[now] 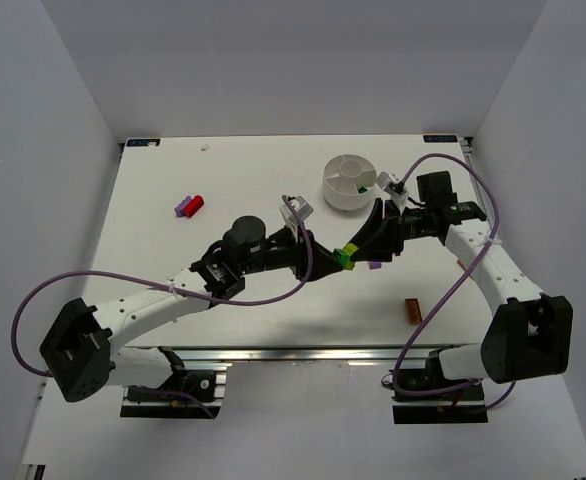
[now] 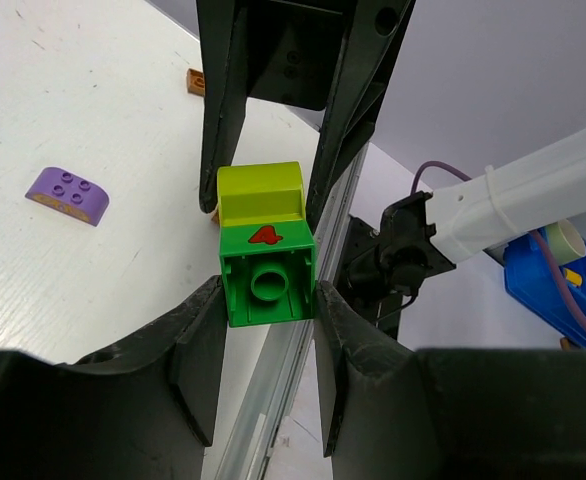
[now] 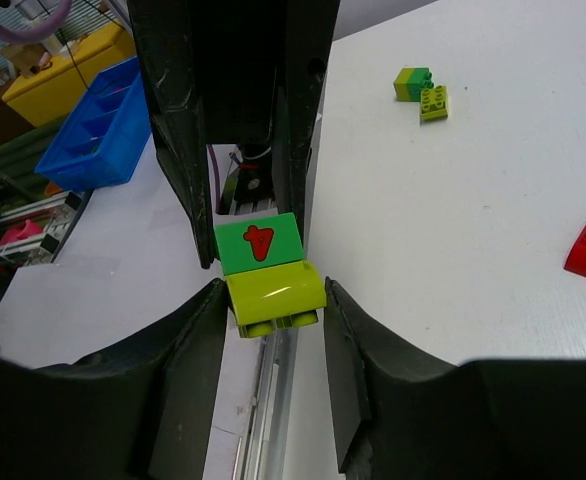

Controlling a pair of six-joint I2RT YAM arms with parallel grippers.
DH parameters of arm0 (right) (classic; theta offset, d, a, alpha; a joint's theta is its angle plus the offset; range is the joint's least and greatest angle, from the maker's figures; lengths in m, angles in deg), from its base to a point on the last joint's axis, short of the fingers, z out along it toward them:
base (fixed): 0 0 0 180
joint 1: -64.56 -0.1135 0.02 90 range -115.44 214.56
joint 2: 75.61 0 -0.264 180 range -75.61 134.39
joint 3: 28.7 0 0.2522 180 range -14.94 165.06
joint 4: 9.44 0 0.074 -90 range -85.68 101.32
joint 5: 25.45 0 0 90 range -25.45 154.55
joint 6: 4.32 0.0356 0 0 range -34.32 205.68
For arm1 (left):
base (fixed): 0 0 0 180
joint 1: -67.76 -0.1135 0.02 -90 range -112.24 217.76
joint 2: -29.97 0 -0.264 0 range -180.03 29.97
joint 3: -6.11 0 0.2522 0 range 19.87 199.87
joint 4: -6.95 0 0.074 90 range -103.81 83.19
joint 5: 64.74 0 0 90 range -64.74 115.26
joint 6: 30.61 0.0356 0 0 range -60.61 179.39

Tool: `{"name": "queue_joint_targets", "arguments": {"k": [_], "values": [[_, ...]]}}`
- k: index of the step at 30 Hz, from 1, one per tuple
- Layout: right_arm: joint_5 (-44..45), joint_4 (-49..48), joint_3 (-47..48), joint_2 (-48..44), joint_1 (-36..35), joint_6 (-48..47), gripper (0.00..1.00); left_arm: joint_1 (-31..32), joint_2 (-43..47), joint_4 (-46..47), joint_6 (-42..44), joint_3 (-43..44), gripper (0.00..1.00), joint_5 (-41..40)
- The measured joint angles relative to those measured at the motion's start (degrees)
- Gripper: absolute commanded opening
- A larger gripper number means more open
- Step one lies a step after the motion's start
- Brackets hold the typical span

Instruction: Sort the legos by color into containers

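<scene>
Left wrist, glossy square green brick [image 2: 268, 262], rounded yellow-green brick [image 2: 260, 195], studded purple brick [image 2: 66, 195]

The top camera looked steeply down from behind the near edge of the white table [image 1: 173, 290], far enough back to hold all of it. Each wrist camera peered out between its own jaws at close range, the two facing each other. All three shared the green and yellow-green bricks [image 1: 345, 256] near mid-frame.
</scene>
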Motion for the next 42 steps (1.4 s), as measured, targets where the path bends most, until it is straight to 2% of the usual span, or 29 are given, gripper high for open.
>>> {"name": "queue_joint_targets", "arguments": {"k": [7,13,21,24,29,35,42], "values": [[0.17,1.09,0.02,0.02,-0.52,-1.09,0.0,0.0,3.23,-0.02,1.11,-2.12,0.0,-2.23],[1.05,5.99,2.19,2.49,-0.09,-5.86,0.0,-1.18,6.34,-0.04,1.29,-3.74,0.0,-3.96],[4.87,7.8,4.81,4.9,0.48,-8.15,0.0,-2.05,8.11,-0.24,1.2,-4.9,0.0,-6.19],[13.31,0.55,4.57,4.57,0.39,-1.38,0.0,-2.05,9.31,-1.64,0.85,-5.66,0.0,-8.0],[34.32,-15.76,5.01,4.61,0.22,10.45,0.0,-2.38,13.07,-4.85,-0.72,-6.91,0.0,-12.81],[48.76,-21.66,17.77,14.58,-1.55,14.23,0.0,-2.6,16.63,-5.68,-2.78,-7.69,0.0,-18.56],[60.13,-20.5,27.45,23.1,-4.2,16.68,0.0,-2.67,16.92,-6.45,-4.76,-8.63,0.0,-21.64]]}}
